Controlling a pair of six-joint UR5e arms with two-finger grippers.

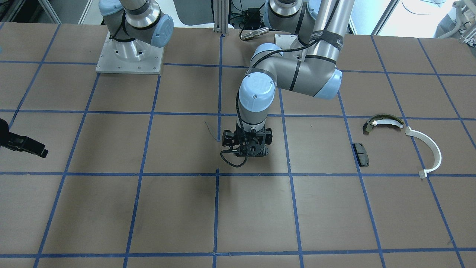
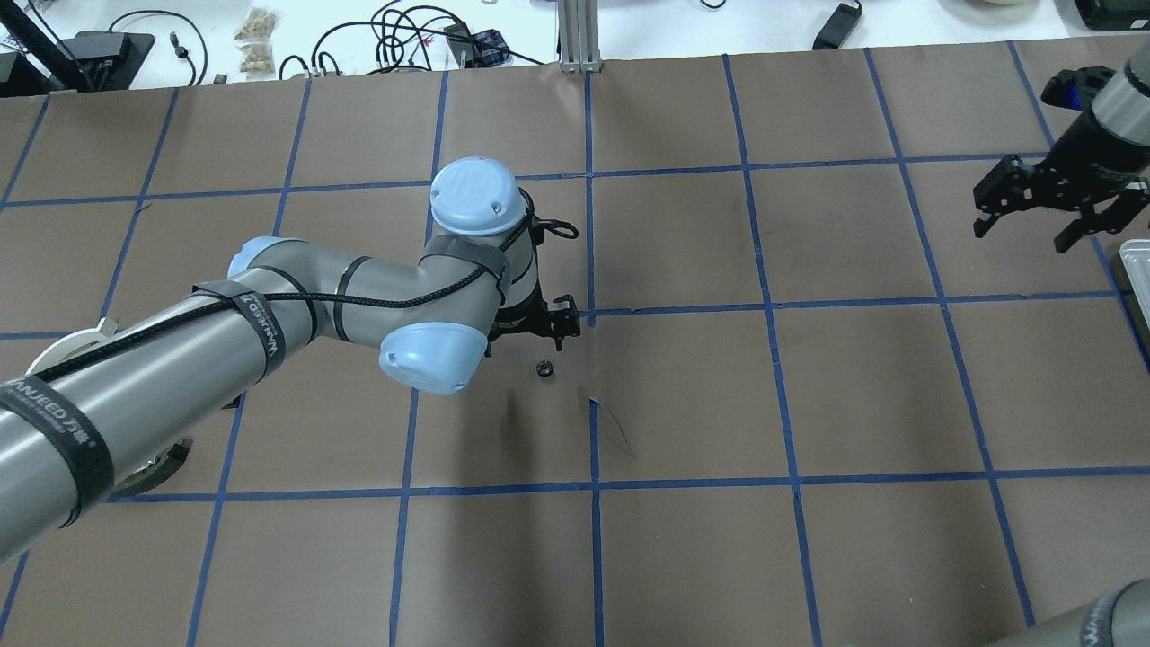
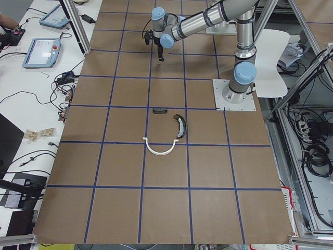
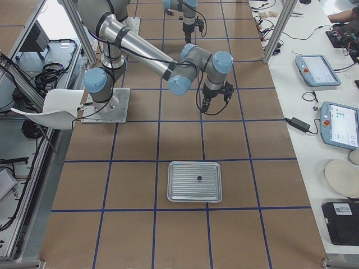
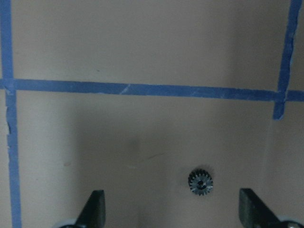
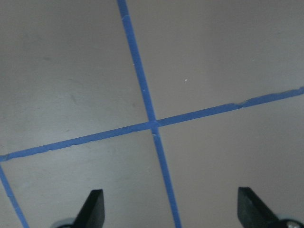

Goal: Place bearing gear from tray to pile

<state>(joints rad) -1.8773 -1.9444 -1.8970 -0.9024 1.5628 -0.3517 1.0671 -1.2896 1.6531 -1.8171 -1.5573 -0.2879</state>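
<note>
A small dark bearing gear point(image 5: 200, 182) lies on the brown table between the spread fingers of my left gripper point(image 5: 171, 213), nearer the right finger and untouched. It also shows in the overhead view point(image 2: 543, 367), just in front of the left gripper point(image 2: 552, 316), which points down near the table's middle. The pile lies apart on my left: a white half-ring point(image 1: 427, 152), an olive-and-white shoe point(image 1: 383, 123) and a black pad point(image 1: 360, 153). My right gripper point(image 2: 1033, 202) is open and empty over bare table. The metal tray point(image 4: 195, 181) holds a small dark part point(image 4: 199, 178).
Blue tape lines grid the brown table. The tray's corner shows at the overhead view's right edge point(image 2: 1136, 270), close to the right gripper. The left arm's elbow hangs over the table between its gripper and the pile.
</note>
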